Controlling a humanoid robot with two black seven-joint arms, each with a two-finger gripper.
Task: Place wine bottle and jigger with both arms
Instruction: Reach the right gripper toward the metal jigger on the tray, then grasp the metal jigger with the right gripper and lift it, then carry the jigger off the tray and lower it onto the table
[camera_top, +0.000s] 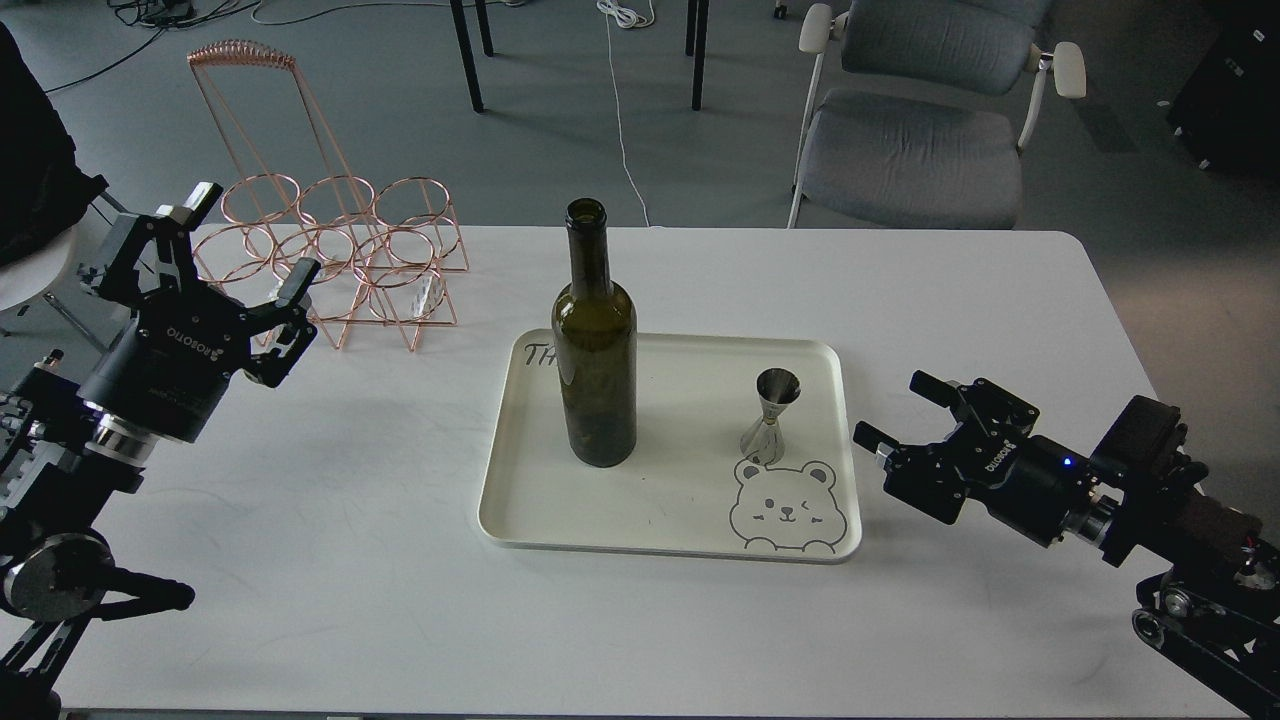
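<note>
The dark olive-green wine bottle (595, 350) stands upright on the left part of a cream tray (668, 505). The small silver jigger (770, 415) stands on the tray's right side, above a bear drawing. My left gripper (215, 270) is open and empty at the table's left, far from the bottle, in front of a copper wire rack. My right gripper (895, 415) is open and empty, low over the table just right of the tray's edge, its fingers pointing left toward the jigger.
A copper wire bottle rack (340, 255) stands at the back left of the white table (400, 600). A grey chair (920, 130) and table legs are on the floor behind the table.
</note>
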